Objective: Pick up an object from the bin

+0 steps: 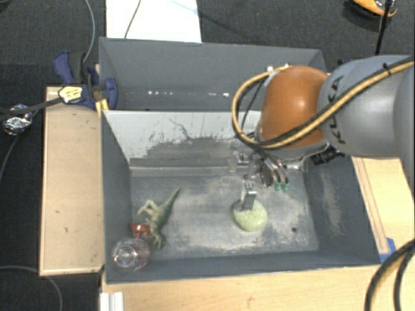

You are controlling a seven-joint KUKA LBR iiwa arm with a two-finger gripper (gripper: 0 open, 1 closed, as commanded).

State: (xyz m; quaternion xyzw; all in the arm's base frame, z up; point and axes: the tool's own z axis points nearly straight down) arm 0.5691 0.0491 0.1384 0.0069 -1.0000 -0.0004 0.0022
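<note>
My gripper (248, 203) reaches down in the middle right of the bin, one fingertip touching the top of a pale green round lump (250, 218) that lies on the floor. At the near left lies a green toy dinosaur (160, 214), long tail pointing up and to the right. Beside it in the near left corner sits a clear round thing with a red part (132, 251).
The arm, with an orange cover and looped cables, comes in from the right above the bin's back right part. Bare grey floor stretches between the dinosaur and the green lump.
</note>
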